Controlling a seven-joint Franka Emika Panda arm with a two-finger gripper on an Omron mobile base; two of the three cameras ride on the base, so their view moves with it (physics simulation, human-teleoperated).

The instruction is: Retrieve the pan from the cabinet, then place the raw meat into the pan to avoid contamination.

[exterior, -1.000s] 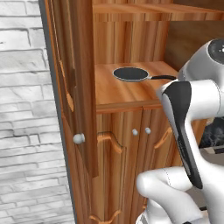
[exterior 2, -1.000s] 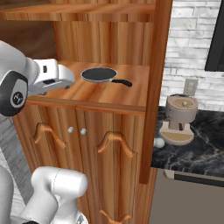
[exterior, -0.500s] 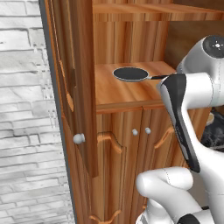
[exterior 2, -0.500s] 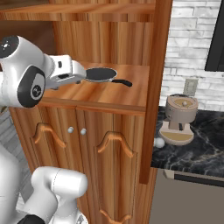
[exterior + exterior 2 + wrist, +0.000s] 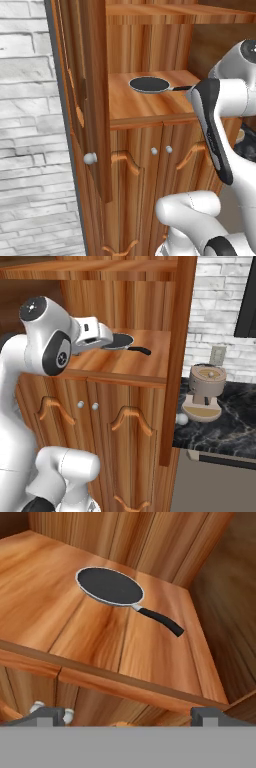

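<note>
While the gripper (image 5: 127, 716) hangs wide open short of the cabinet (image 5: 95, 100) shelf, the pan (image 5: 110, 586) lies flat there; a careless reach could shove it deeper.

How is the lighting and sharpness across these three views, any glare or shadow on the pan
Hand view: sharp, even light, the pan matte black with no glare, only a soft sheen on the shelf. Left base view: the pan is crisp, the cabinet's back corner is shadowed. Right base view: evenly lit, the arm covers part of the pan.
</note>
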